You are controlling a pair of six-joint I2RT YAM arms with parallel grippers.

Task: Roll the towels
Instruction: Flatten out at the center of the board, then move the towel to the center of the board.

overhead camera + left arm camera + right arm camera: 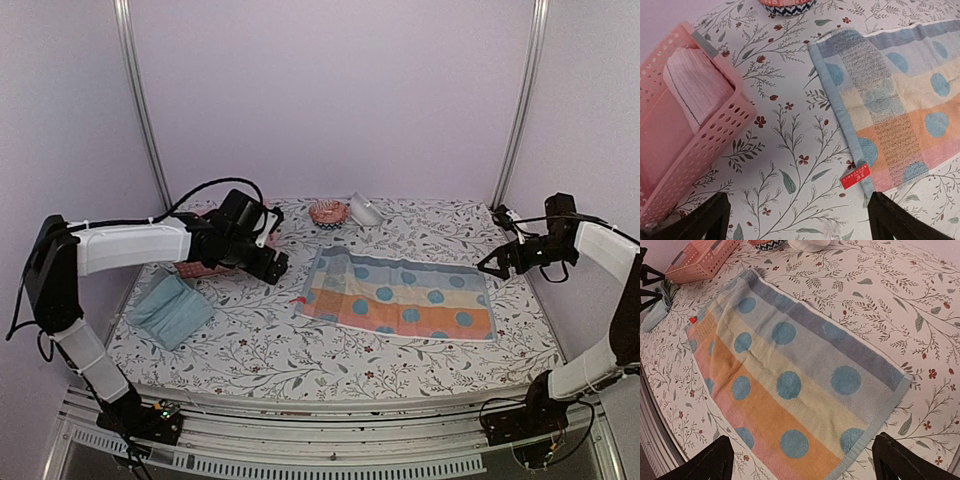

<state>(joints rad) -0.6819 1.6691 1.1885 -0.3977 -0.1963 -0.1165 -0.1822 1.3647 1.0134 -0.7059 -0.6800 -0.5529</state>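
A striped towel point(400, 297) with blue dots lies spread flat mid-table, with a red tag point(855, 175) at its left edge. A pale teal towel point(172, 310) sits folded at the left. A pink towel point(697, 90) lies rolled inside the pink basket point(715, 145). My left gripper point(275, 262) hovers open just left of the striped towel point(900, 100), between it and the basket, with nothing between its fingers point(710, 217). My right gripper point(490, 265) stands open off the towel's right end, by its far corner, and holds nothing.
A patterned bowl point(328, 212) and a white object point(365, 210) stand at the table's back edge. The basket point(702, 257) sits at the back left, mostly under my left arm in the top view. Metal posts point(140, 100) rise at both back corners.
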